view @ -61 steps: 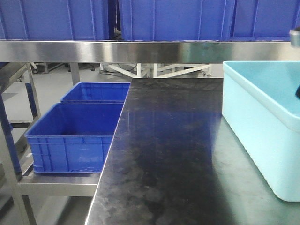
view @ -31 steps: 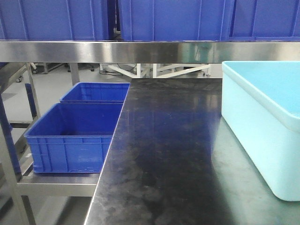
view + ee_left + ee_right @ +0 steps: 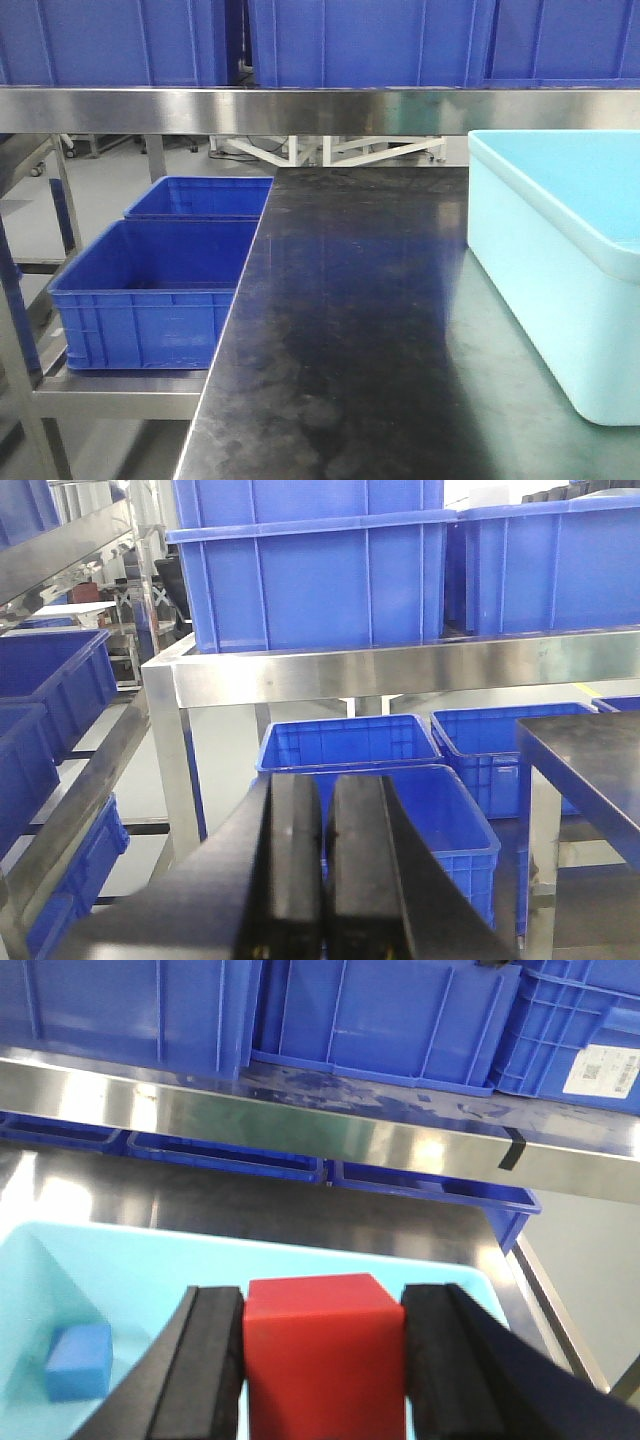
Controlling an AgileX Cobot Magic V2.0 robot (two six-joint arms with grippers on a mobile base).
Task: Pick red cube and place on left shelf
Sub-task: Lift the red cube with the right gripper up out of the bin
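Right wrist-mounted view, item 1: right pincer, one, its two black fingers clamped on opposite sides of the red cube, one, matt and sharp-edged. The cube is held above the open light-blue plastic tub, clear of its floor.

Item 2: small blue cube, one, lying on the tub floor in the far left corner as this view shows it, well apart from the red cube.

Item 3: left pincer, one, seen in the left wrist-mounted view. Its two black fingers stand together with only a hairline slit between them and nothing held.

Item 4: light-blue tub, one, standing on the right part of the black tabletop in the exterior front-facing view.

Item 5: open blue plastic crates, two, one behind the other on the lower steel shelf, which sits to the left of the tabletop and below its level. What can be seen of their insides holds nothing.

Item 6: large blue plastic crates, three in the front view, side by side on the brushed steel upper shelf rail that crosses above the tabletop.

Surface: the tabletop is dark, glossy and scuffed, with a pale metal edge strip on its left side.

Room: grey floor, steel shelf uprights, a white metal frame beyond the tabletop's far end, and further blue crates on racks in the left wrist view.
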